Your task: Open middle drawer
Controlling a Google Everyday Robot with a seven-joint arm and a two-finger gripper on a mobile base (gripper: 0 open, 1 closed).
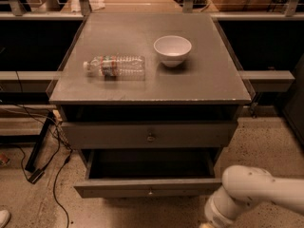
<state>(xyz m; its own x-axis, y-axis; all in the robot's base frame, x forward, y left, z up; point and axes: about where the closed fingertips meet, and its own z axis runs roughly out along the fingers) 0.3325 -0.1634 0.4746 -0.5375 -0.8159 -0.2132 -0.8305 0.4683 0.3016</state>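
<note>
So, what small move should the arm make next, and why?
Probably ease the gripper back from the gray flat-fronted middle drawer with the small round knob: it already stands pulled out, its dark inside showing, and the gripper sits just below its front.

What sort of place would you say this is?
Probably a robot test lab: a bottle and bowl staged on a drawer cabinet, loose cables on the floor, and the end effector at the bottom edge.

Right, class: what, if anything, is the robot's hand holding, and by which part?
It cannot be told: the hand is almost wholly cut off by the bottom edge, under the white arm, below the front of the open drawer.
</note>
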